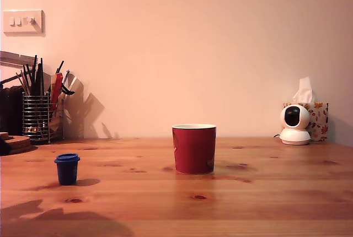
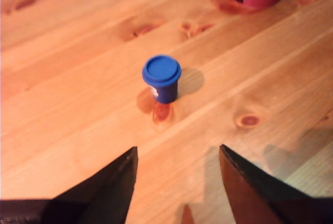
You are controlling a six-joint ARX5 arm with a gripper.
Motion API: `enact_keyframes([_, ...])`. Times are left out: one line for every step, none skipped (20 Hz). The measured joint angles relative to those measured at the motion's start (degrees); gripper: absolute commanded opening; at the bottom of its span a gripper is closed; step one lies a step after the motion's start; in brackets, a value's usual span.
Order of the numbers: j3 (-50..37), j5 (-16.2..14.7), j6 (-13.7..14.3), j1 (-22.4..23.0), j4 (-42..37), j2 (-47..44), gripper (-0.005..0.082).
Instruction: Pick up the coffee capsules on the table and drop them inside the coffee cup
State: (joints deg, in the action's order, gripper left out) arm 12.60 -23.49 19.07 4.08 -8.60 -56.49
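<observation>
1. Coffee capsule (image 1: 67,168): one small dark blue pod, standing upright on the counter (image 1: 265,204), long axis vertical, wider flat rim uppermost, body tapering down to the base. Smooth, matte, plastic-looking surface. In the exterior view it sits toward the exterior view's left, well apart from the cup. In the wrist view the capsule (image 2: 162,77) stands beyond the jaws, touching nothing but the wood.
2. Coffee cup (image 1: 194,149): red, slightly tapered, pale cream rim, upright, open mouth up, near the counter's middle.
3. Counter: warm pine planks, visible grain, dark knots.
4. Gripper (image 2: 177,177): two dark, wedge-shaped jaws set apart, holding nothing, above bare wood short of the capsule.
5. Wire-mesh holder (image 1: 37,117): metal cylinder packed with dark utensils, far exterior-view left.
6. Small white rounded camera (image 1: 294,125): glossy, exterior-view right, in front of a floral tissue box (image 1: 317,119).
</observation>
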Motion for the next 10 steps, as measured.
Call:
enact_keyframes([0.0, 0.0, 0.0, 0.0, -1.44, -1.42, 0.045])
enact_keyframes([0.0, 0.0, 0.0, 0.0, -2.91, -2.95, 0.045])
enact_keyframes([0.0, 0.0, 0.0, 0.0, -4.37, -4.42, 0.045])
enact_keyframes([0.0, -0.02, 0.0, 0.0, -6.25, -6.03, 0.045])
enact_keyframes([0.0, -0.02, 0.0, 0.0, -7.96, -7.78, 0.0451])
enact_keyframes([0.0, -0.02, 0.0, 0.0, -9.81, -9.77, 0.0451])
enact_keyframes([0.0, 0.0, 0.0, 0.0, -11.91, -11.76, 0.0451])
enact_keyframes([0.0, 0.0, 0.0, 0.0, -13.92, -13.94, 0.0451])
enact_keyframes([0.0, -0.11, 0.0, 0.0, -15.93, -16.06, 0.0451])
enact_keyframes([0.0, -0.48, 0.0, 0.0, -17.42, -17.88, 0.0451])
